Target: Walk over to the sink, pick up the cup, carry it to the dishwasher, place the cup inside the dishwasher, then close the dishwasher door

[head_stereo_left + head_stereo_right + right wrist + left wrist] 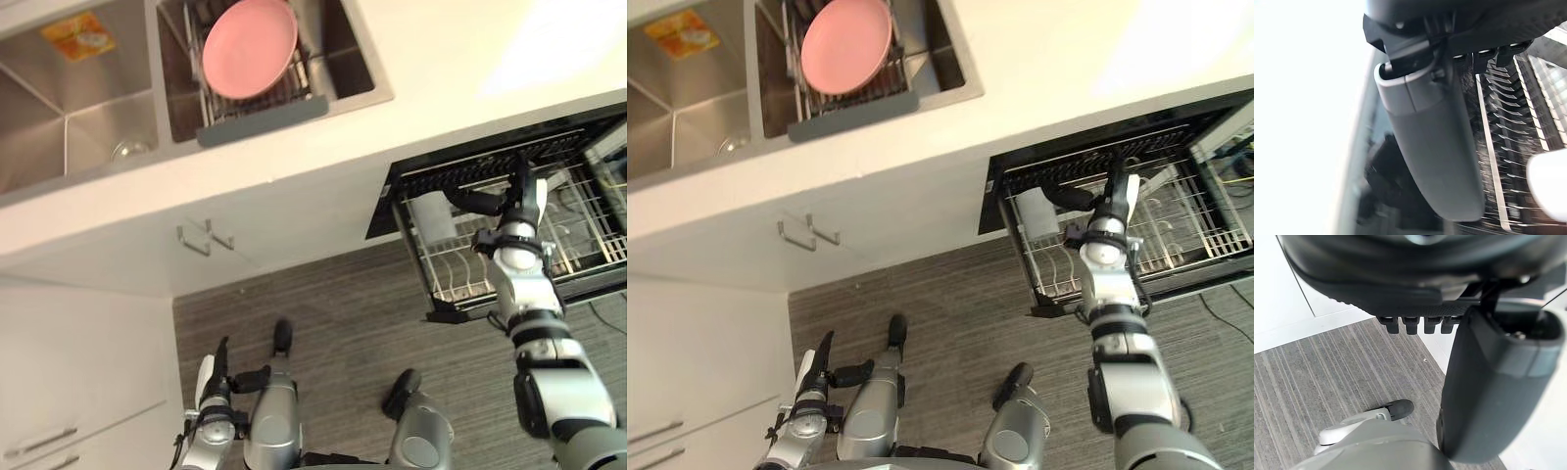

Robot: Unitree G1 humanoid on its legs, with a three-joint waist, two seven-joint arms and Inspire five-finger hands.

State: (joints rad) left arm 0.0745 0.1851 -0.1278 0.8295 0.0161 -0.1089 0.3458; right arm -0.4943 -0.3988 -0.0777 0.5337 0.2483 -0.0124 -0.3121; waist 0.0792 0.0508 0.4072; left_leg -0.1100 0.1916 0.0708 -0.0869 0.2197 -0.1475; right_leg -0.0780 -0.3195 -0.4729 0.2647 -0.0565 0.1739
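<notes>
R hand [517, 201] fingers straight, empty, over dishwasher rack [588, 233]; cup [431, 215] stood just beside its thumb, leftward; L hand [217, 377] relaxed, low, far.

A grey wood-grain floor [343, 313] is seen below, striped along its planks. A white tabletop [441, 59] is laid across the upper part, and a bright patch of light [558, 44] is thrown on its right end. Beneath it, white cabinet doors [98, 250] are shut, with two metal handles [206, 238] set side by side. Lower left, white drawer fronts [88, 392] are fitted with bar handles [39, 443].
</notes>
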